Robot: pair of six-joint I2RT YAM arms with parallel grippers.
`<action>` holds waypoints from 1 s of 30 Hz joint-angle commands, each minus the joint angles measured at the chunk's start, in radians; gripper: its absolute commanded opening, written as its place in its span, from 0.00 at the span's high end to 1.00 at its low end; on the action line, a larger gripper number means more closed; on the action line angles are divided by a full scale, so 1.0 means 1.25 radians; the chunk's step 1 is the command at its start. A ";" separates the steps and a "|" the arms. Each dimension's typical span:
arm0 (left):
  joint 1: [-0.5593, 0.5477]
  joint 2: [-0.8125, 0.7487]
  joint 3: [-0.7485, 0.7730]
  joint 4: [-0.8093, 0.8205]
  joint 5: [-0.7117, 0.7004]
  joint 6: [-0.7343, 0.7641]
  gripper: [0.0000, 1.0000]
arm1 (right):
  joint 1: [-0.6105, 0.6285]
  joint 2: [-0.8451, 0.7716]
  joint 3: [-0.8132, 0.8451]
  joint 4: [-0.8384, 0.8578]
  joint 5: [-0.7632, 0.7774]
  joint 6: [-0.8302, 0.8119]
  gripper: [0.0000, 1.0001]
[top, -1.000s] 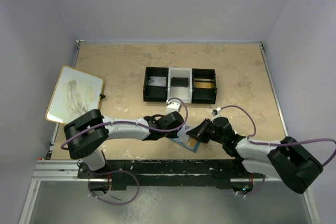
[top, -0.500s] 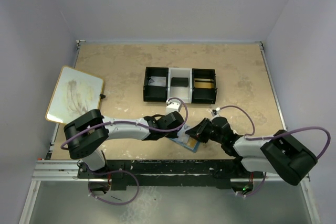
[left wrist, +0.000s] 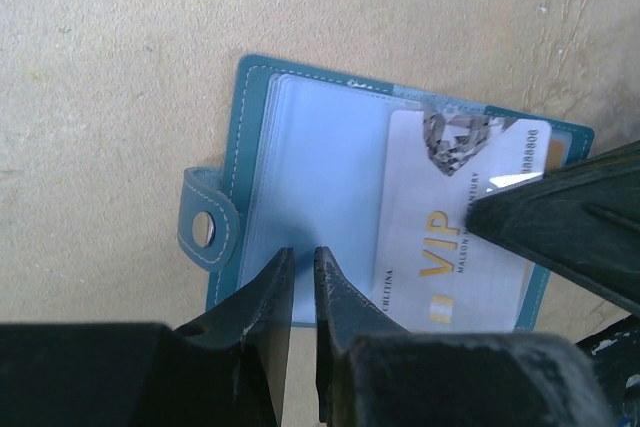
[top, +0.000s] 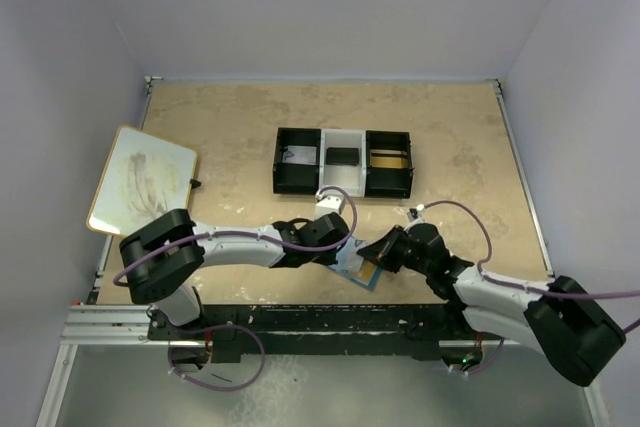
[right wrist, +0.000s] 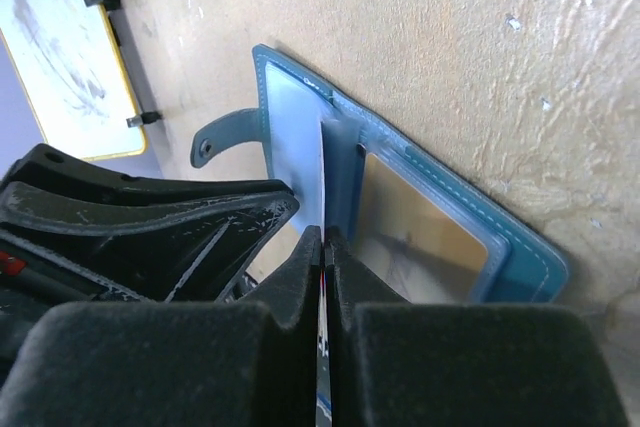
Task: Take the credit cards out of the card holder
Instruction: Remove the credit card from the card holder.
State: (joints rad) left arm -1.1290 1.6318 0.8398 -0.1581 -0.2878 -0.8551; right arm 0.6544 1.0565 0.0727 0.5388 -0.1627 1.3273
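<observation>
Pulled slightly rightward since a second ago: right end effector (right wrist: 323,247) clamped tight on the thin pale grey-white card (left wrist: 430,207), now partly out of the small blue bifold card holder (left wrist: 310,167). Lying open on the beige tabletop (top: 230,127), near edge, pinned under the left end effector (left wrist: 303,257), narrowed to a slit. Gold-yellow card (right wrist: 420,232) still pocketed.

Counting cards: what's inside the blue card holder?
A gold card tucked in, and a white VIP card pinched by the right gripper. Anything beneath them is covered.
</observation>
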 commanded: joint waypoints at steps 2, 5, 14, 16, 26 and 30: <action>-0.002 -0.025 0.014 -0.058 -0.003 0.003 0.89 | 0.001 -0.100 0.001 -0.113 0.049 -0.004 1.00; -0.002 -0.039 -0.007 -0.024 0.012 -0.002 0.89 | 0.001 -0.133 0.007 -0.145 0.047 -0.003 1.00; -0.002 -0.124 -0.025 -0.022 -0.014 0.004 0.86 | 0.001 -0.188 0.040 -0.194 0.074 -0.022 1.00; -0.002 -0.140 -0.019 -0.035 -0.032 0.011 0.85 | 0.001 -0.201 0.048 -0.211 0.086 -0.030 1.00; 0.021 -0.229 0.001 -0.127 -0.131 0.039 0.75 | 0.000 -0.260 0.088 -0.294 0.140 -0.056 1.00; 0.064 -0.283 0.014 -0.195 -0.168 0.060 0.57 | 0.001 -0.286 0.107 -0.286 0.190 -0.088 1.00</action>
State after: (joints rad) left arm -1.0969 1.3590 0.8078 -0.3237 -0.4103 -0.8181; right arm 0.6544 0.7338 0.1467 0.1837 -0.0139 1.2747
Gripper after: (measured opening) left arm 0.350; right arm 0.008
